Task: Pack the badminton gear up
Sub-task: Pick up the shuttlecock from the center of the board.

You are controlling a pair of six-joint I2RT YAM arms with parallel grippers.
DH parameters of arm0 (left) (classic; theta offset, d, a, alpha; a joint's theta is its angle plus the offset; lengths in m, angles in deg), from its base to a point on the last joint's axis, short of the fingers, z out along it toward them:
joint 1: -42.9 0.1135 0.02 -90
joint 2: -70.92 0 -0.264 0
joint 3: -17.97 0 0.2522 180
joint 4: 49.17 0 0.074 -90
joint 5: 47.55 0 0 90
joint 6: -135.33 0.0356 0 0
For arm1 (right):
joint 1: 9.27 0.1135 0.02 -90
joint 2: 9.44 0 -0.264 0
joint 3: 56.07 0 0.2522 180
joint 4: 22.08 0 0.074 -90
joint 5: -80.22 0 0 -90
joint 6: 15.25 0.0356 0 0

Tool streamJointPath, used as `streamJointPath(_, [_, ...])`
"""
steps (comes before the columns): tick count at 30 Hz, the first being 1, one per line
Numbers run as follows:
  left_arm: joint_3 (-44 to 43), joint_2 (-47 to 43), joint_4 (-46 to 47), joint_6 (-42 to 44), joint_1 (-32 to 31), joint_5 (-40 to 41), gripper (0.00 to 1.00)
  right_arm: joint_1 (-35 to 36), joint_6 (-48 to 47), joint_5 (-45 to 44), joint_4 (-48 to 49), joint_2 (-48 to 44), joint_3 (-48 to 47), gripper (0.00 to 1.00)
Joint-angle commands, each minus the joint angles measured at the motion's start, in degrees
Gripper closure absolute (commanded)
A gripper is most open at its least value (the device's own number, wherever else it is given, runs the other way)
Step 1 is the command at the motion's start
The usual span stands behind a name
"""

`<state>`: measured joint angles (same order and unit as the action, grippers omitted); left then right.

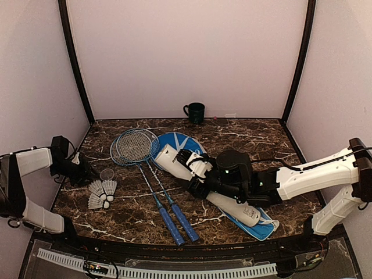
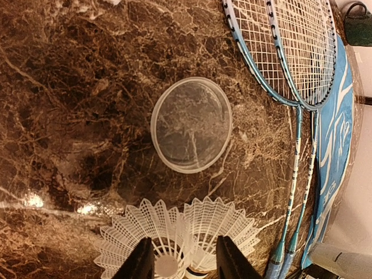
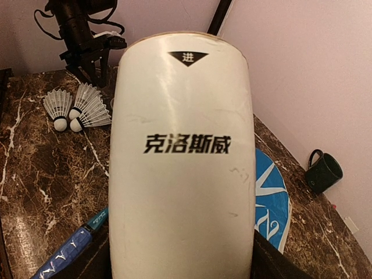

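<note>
right gripper (image 1: 192, 172) seemingly clamped on tube (image 3: 183, 174) | left gripper (image 2: 185, 258) fingers apart over shuttlecocks (image 2: 180, 232), left of tube | centre on one cork, then close gently

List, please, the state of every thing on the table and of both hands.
tube, gripped by the right hand, slanted across the cover
lid, off the tube, flat on the table
shuttlecocks, loose, outside the tube
rackets, side by side, outside the cover
cover, flat under the tube
mug, upright
left hand, open above the shuttlecocks
right hand, shut on the tube
</note>
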<state>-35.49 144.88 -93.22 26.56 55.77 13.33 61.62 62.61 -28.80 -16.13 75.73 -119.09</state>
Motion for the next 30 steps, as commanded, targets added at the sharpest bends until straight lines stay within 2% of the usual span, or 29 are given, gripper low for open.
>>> streamJointPath(1, [-0.4, 2.0, -1.7, 0.2, -1.0, -1.6, 0.63, -0.6, 0.6, 0.9, 4.7, -0.3, 0.8, 0.29])
streamJointPath(5, [-0.4, 3.0, -1.6, 0.4, -2.2, -2.3, 0.66, -0.7, 0.7, 0.9, 4.6, 0.0, 0.8, 0.28])
streamJointPath(13, [-0.2, 4.1, -1.6, 0.5, -3.0, -3.0, 0.81, -0.9, 0.7, 1.1, 4.6, 0.1, 0.8, 0.28])
streamJointPath(24, [-0.4, 3.6, -2.3, 0.8, -3.6, -3.8, 0.96, -1.0, 0.7, 1.0, 4.8, 0.1, 0.9, 0.29])
streamJointPath(30, [-1.0, 2.7, -2.8, 1.0, -3.6, -3.8, 1.00, -1.0, 0.9, 1.1, 4.9, 0.2, 0.9, 0.29])
